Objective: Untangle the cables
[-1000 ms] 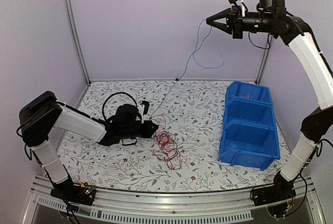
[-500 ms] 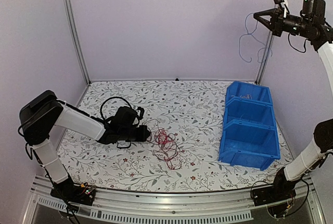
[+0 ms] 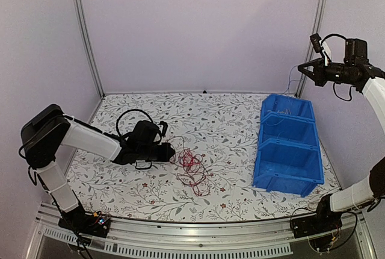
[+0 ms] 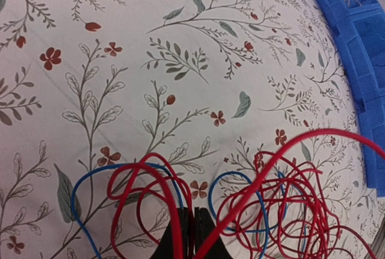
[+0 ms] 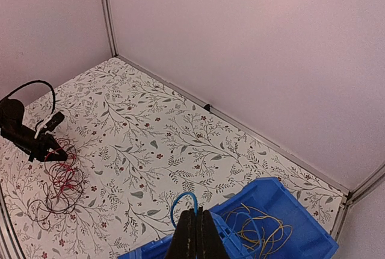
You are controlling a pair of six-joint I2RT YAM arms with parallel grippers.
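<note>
The cables [image 3: 192, 170] lie as a loose, mostly red clump mid-table; up close, red and blue loops [image 4: 283, 193] crowd round my left gripper [image 4: 194, 226]. That gripper [image 3: 171, 152] rests low at the clump's left edge, jaws shut, with red strands running into its tips. My right gripper [image 3: 302, 68] hangs high over the far end of the blue bin [image 3: 287, 158], shut on a single blue wire [image 5: 182, 201] that loops up from its tips [image 5: 194, 226]. Its loose end [image 3: 293, 88] dangles toward the bin.
The blue bin [image 5: 267, 190] has three compartments and stands at the right side of the table. Its far compartment holds thin yellow and blue wires [image 5: 260, 227]. Purple walls and metal posts close in the back and sides. A thick black arm cable [image 3: 129, 117] arches over the left wrist.
The right gripper swung right and came down over the far bin, pulling the blue wire free of the clump. The left gripper drew back slightly to the left.
</note>
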